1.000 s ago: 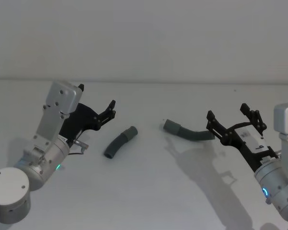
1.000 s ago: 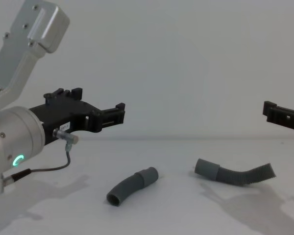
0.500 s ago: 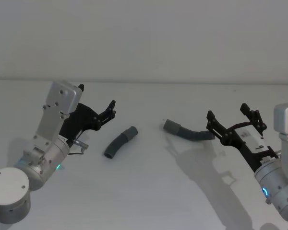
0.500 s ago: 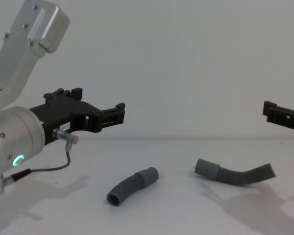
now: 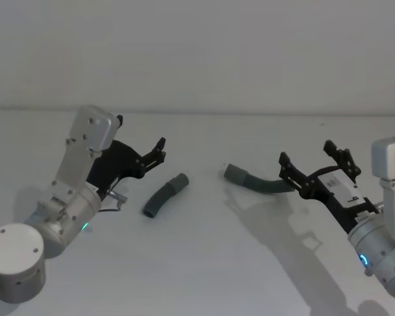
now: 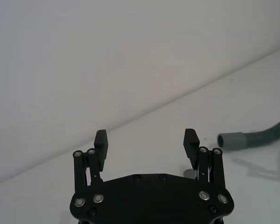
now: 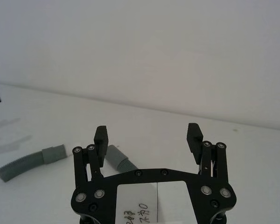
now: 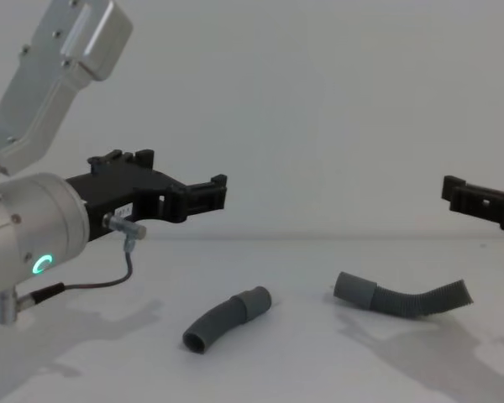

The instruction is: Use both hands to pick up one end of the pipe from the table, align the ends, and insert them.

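Observation:
Two dark-grey pipe pieces lie apart on the white table. The shorter curved pipe piece is left of centre. The longer one lies right of centre, its grey cuff end pointing left. My left gripper hovers open and empty, above and to the left of the short piece. My right gripper hangs open and empty over the long piece's right end. The long piece's cuff shows between its fingers.
A plain pale wall rises behind the table's far edge. The left arm's silver body and the right arm's silver body stand over the table's front corners. A thin cable loops under the left wrist.
The left arm has shifted a little to the right, toward the short piece. The right gripper has edged slightly left. Both pipe pieces lie where they were.

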